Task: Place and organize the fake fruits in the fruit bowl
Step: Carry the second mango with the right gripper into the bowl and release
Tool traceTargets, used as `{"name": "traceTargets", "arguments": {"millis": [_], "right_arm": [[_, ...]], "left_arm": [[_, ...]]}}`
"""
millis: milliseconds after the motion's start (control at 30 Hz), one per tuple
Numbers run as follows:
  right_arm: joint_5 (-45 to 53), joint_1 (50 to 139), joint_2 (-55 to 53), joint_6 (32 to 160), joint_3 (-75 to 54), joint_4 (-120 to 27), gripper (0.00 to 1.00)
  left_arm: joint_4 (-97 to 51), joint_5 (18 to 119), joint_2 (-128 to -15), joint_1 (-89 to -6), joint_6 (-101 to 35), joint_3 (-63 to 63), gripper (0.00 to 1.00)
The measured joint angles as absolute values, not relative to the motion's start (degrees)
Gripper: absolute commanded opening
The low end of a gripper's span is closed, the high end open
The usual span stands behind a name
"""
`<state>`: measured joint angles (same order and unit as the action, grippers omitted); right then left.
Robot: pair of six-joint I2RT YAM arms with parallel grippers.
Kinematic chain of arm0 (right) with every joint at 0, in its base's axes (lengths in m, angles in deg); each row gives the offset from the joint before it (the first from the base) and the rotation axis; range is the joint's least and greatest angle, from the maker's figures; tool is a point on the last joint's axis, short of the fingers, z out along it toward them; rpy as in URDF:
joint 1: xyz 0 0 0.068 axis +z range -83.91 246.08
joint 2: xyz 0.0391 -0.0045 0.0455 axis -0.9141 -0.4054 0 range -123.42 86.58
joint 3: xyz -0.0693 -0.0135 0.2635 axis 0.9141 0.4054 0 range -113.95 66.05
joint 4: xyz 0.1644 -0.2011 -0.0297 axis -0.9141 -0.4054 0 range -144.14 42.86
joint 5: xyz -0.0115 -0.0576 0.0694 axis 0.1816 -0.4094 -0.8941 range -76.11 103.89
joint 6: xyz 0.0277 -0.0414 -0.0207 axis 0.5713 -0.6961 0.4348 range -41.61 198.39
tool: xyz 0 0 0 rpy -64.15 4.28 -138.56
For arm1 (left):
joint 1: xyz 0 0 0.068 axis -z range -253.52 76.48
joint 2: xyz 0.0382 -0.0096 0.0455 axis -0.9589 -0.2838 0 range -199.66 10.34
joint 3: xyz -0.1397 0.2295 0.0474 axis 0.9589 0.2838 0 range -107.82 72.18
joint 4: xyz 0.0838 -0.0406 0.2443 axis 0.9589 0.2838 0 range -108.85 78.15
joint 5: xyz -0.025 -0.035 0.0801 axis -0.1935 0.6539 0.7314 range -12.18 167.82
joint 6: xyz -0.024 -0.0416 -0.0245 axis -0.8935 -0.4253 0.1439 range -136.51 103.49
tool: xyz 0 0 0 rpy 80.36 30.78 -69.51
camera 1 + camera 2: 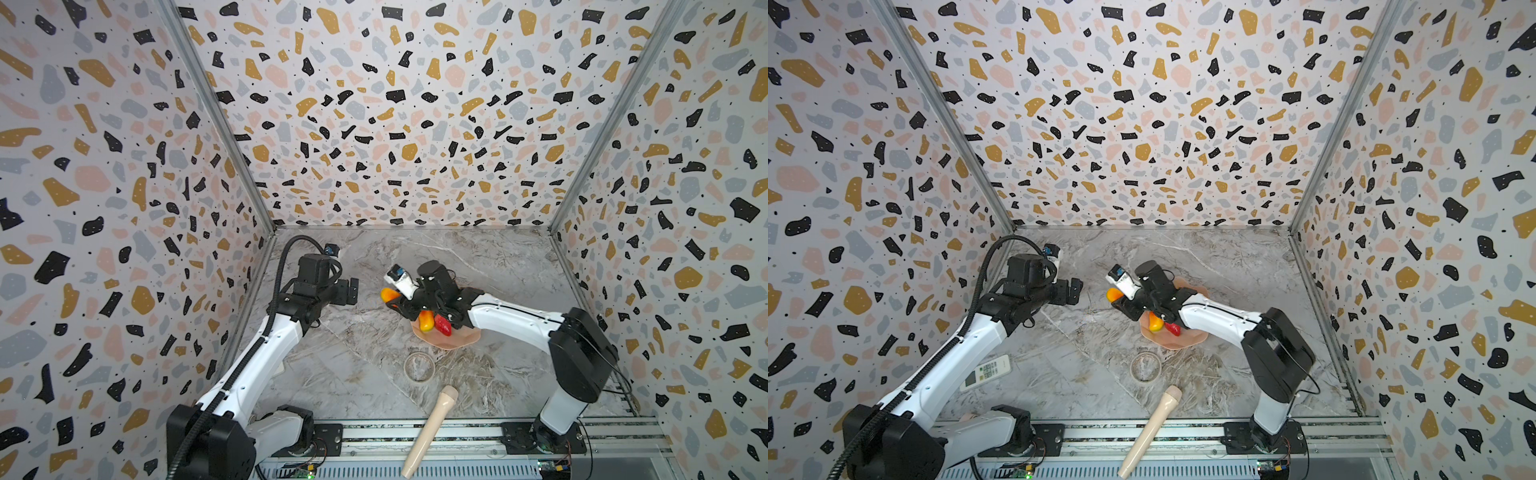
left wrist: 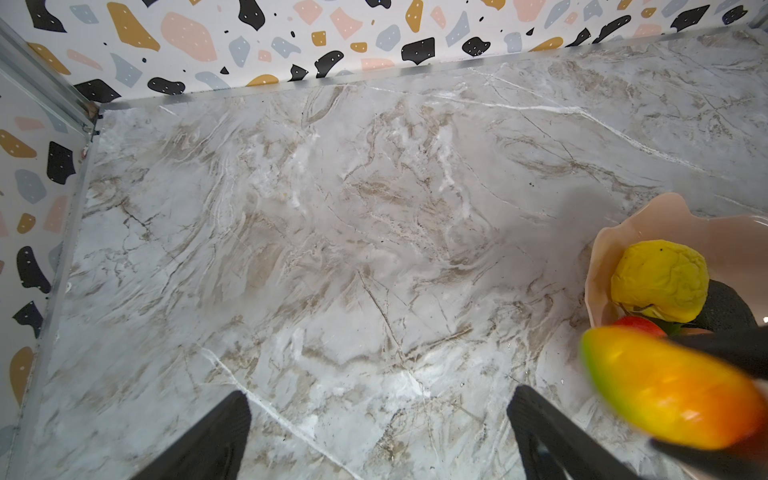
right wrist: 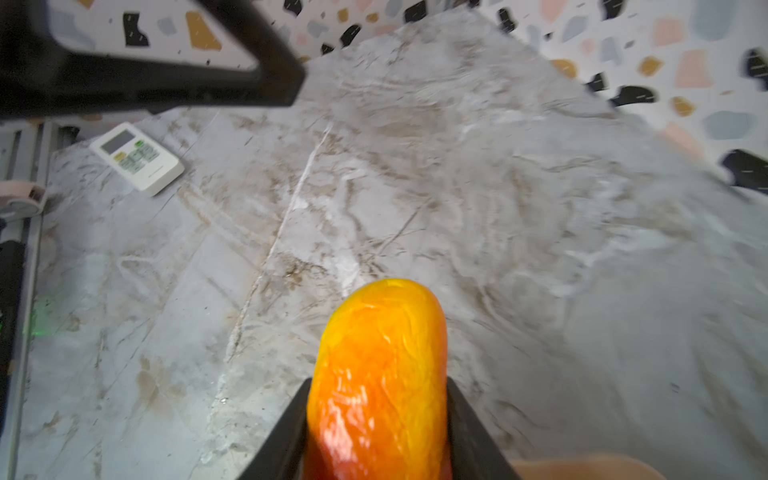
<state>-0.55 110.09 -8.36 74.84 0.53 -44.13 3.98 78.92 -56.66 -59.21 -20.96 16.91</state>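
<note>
Clenching my right fingers on one mango, I grip it by its red-orange end, with a finger pressed on each flank. Its long axis runs straight on from my fingers, and the rounded yellow-orange end sticks out well past their tips. In both top views that free end points toward about 9 o'clock. The fruit sits at the 10 o'clock edge of the fruit bowl, above the marble counter.

My left fingers are released and spread wide with nothing between them. They hang over bare counter at 9 o'clock from the mango, near it but apart.

Inside the bowl a second mango lies on the 9 o'clock side. Its long axis runs roughly 12 to 6, with the orange end at 12 and the yellow end at 6. The strawberry is just beside it at 3 o'clock. My left wrist view shows the lemon against the bowl's wavy wall, with the avocado tucked against it.

A glass ring dish lies at 7 o'clock from the bowl. Beyond it a beige stick lies with its long axis from 1 to 7 o'clock, crossing the front rail. A remote control lies beside my left arm.
</note>
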Motion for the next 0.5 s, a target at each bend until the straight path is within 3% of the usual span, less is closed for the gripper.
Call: {"name": "traceTargets", "arguments": {"millis": [267, 500], "right_arm": [[9.2, 97.2, 2.07, 78.45, 12.88, -47.67, 0.11], [13.18, 92.3, 2.94, 80.94, 16.09, -50.73, 0.11]], "left_arm": [[3.52, 78.81, -57.21, -59.21, -20.72, 16.91, 1.0], [3.37, 78.46, -58.08, -59.21, -20.63, 16.91, 1.0]]}}
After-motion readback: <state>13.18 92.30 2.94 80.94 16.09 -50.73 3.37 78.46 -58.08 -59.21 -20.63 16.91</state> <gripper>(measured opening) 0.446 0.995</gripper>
